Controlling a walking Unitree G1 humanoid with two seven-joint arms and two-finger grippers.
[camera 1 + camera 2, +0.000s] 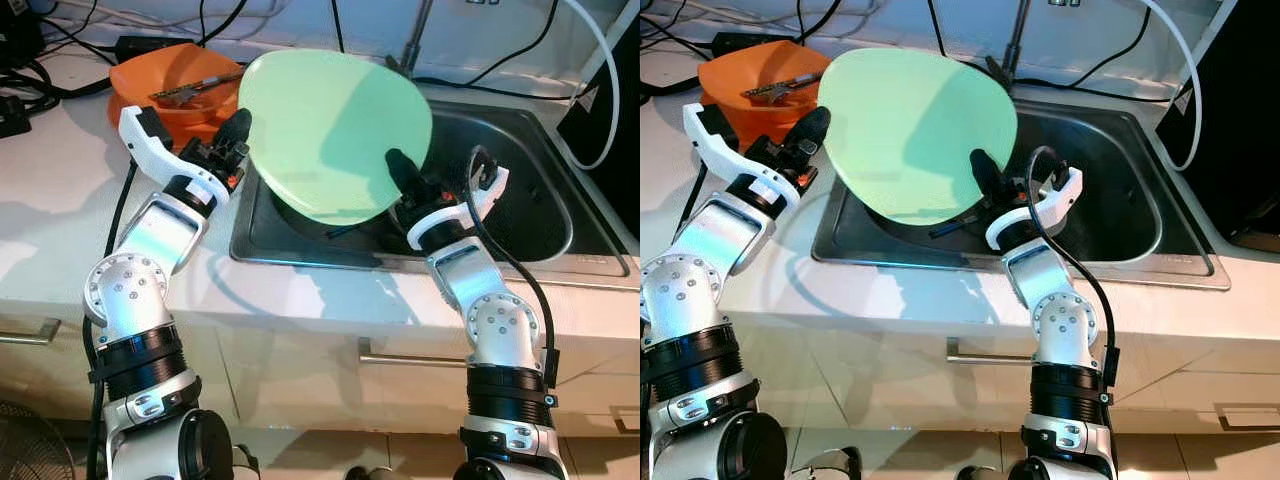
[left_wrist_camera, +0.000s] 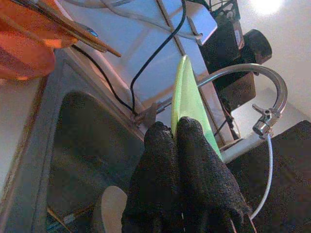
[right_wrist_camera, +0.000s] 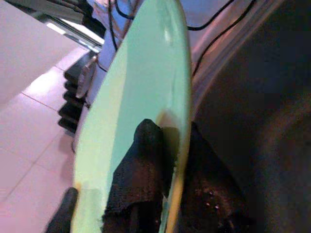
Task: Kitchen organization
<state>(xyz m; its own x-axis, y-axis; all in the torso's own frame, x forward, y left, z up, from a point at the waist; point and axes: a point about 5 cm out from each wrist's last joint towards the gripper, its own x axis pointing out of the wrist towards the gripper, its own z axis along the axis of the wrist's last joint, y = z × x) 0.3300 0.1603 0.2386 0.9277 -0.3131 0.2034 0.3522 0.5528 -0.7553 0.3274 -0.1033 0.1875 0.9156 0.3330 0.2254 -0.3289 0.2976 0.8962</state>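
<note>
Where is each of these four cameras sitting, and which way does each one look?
Left eye view: on the head, looking down at the sink, green plate and both arms.
Right eye view: beside it, same scene, plus the orange bowl.
Left wrist view: along the left gripper at the plate's edge, toward the faucet.
Right wrist view: along the right gripper, shut on the plate.
All four share the plate.

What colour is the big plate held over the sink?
Pale green, plain, with no pattern. The plate shows best in the left eye view.
</note>
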